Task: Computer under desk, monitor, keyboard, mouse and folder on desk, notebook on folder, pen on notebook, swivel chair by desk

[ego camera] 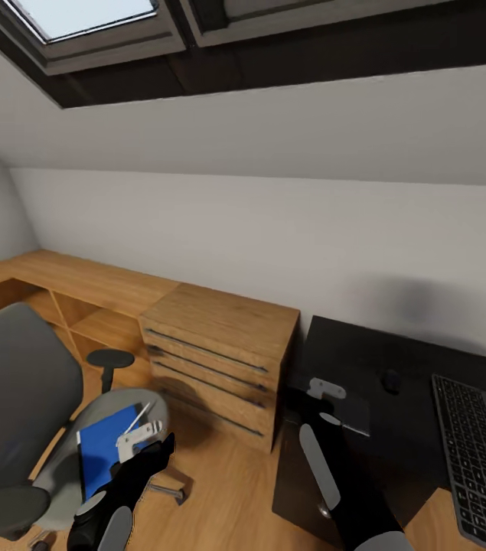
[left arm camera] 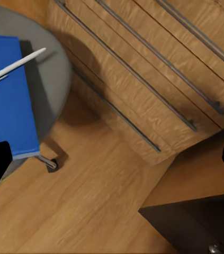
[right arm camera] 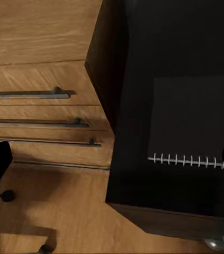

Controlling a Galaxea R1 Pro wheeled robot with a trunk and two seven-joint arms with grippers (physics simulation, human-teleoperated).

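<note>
From your head camera, the blue folder [ego camera: 105, 451] lies on the swivel chair [ego camera: 21, 413] seat with the pen [ego camera: 140, 418] on it; your left gripper [ego camera: 137, 444] hovers over them, jaws spread. The notebook [ego camera: 346, 409], mouse [ego camera: 390, 380] and keyboard [ego camera: 476, 451] rest on the black desk [ego camera: 373, 348] beside the wooden drawer unit [ego camera: 220, 352].

Left wrist: folder [left arm camera: 6, 95] and pen [left arm camera: 16, 64] lie below parted fingers.

Right wrist: the notebook [right arm camera: 194, 119] lies beneath your right gripper's wide-apart, empty fingers.

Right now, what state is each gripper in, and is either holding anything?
Left gripper: open, holding nothing, above the folder on the swivel chair.
Right gripper: open, holding nothing, over the notebook on the desk.
</note>
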